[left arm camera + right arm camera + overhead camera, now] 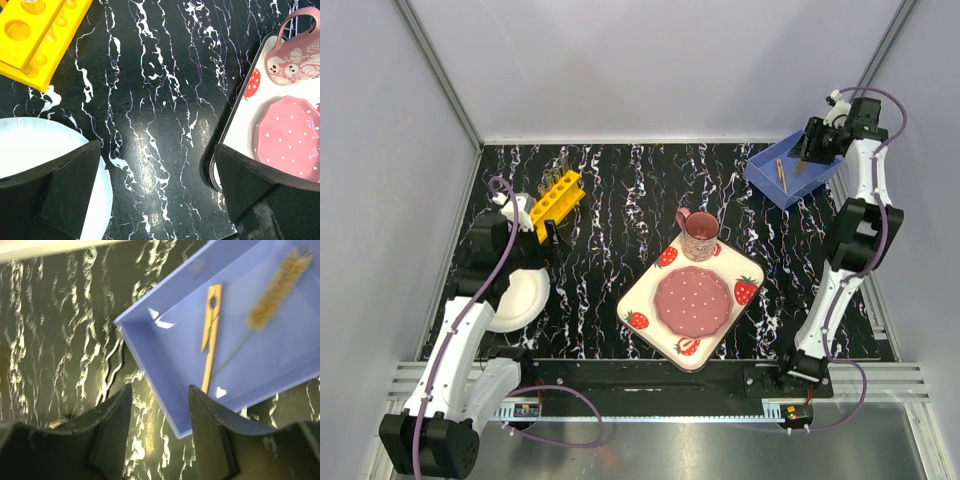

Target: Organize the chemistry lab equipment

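I have the right gripper (159, 400) hanging above the blue tray (172, 365) at the far right of the table, jaws partly apart with nothing between them. The wooden clamp (211, 335) and a bristle tube brush (274, 290) lie flat in that tray, side by side with the brush's wire handle touching the clamp, so I judge the sorting into the tray to be the step in hand, with those two pieces done. My left gripper (157, 150) is spread as wide as it goes and holds nothing. It hovers over bare marbled tabletop between the round white plate (30, 145) and the strawberry-print tray (240, 115), which carries the pink mug (295, 55). The yellow rack (45, 65) sits just beyond it at the far left, with thin clear tubes (557, 180) standing in its holes. I cannot find the small scissors in any view. Next, I reckon, the right arm needs to lift clear of the tray wall before it swings anywhere. If the rack is the next piece, the left arm is the nearer one. It would need to approach squarely so a finger does not knock the tubes.
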`<action>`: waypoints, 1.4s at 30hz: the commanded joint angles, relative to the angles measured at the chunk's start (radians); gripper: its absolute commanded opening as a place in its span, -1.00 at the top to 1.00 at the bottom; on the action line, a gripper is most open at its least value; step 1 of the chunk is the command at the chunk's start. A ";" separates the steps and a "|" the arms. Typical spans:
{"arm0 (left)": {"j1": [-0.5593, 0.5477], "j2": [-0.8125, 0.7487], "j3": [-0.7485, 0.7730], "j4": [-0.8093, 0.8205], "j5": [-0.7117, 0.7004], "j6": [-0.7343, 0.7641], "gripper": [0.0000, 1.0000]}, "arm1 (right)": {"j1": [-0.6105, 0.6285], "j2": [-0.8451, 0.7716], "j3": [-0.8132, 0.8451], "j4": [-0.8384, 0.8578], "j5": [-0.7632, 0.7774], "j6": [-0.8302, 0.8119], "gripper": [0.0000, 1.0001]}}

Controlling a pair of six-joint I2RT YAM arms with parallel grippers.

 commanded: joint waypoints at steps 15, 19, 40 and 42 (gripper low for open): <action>0.002 -0.027 -0.002 0.043 -0.002 0.011 -0.98 | 0.351 -0.210 -0.386 0.041 0.097 -0.146 -0.18; 0.002 -0.021 -0.001 0.043 0.004 0.013 -0.98 | 0.395 -0.155 -0.407 0.038 0.191 -0.160 -0.25; 0.002 -0.041 -0.004 0.045 0.014 0.013 -0.98 | 0.437 -0.031 -0.462 0.026 0.372 -0.211 0.24; 0.002 -0.044 -0.004 0.046 0.014 0.011 -0.98 | 0.437 -0.034 -0.475 0.027 0.384 -0.229 0.31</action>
